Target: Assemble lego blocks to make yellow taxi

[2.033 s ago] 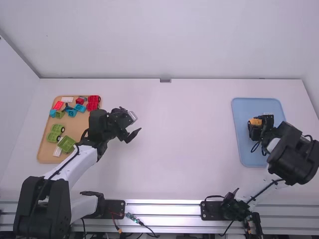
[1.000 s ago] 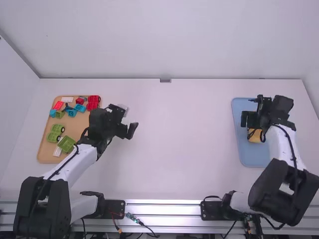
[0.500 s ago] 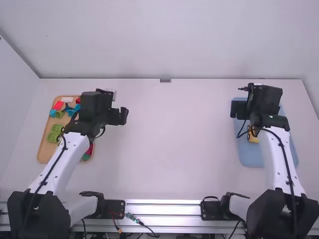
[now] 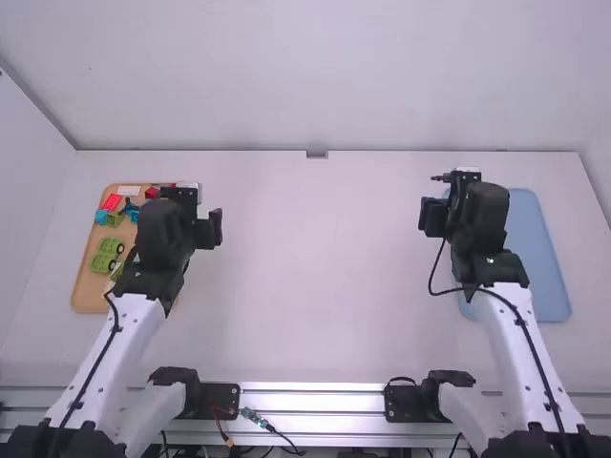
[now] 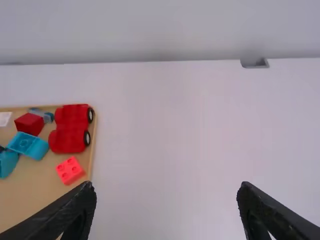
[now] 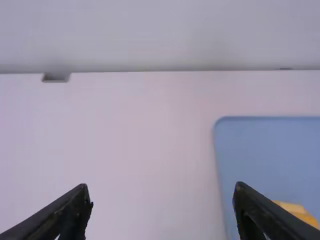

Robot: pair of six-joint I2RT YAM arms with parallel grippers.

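left pincer [image 4: 208,229] and right pincer [image 4: 435,217] both hung open and empty above the white surface [image 4: 325,305], the yellow piece [image 6: 300,215] lay on the blue tray [image 4: 539,253], and the tan tray [image 4: 87,288] held a green wheeled piece [image 4: 108,252] with a red block [image 4: 112,201] farther back.

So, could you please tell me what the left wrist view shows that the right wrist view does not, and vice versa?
Left wrist view: the wooden tray with the red wheeled base, red blocks and turquoise blocks, plus the left gripper, open.

Right wrist view: the blue tray, the yellow piece in it, partly behind a finger, and the right gripper, open.

Both: the white table and the dark notch at its far edge.
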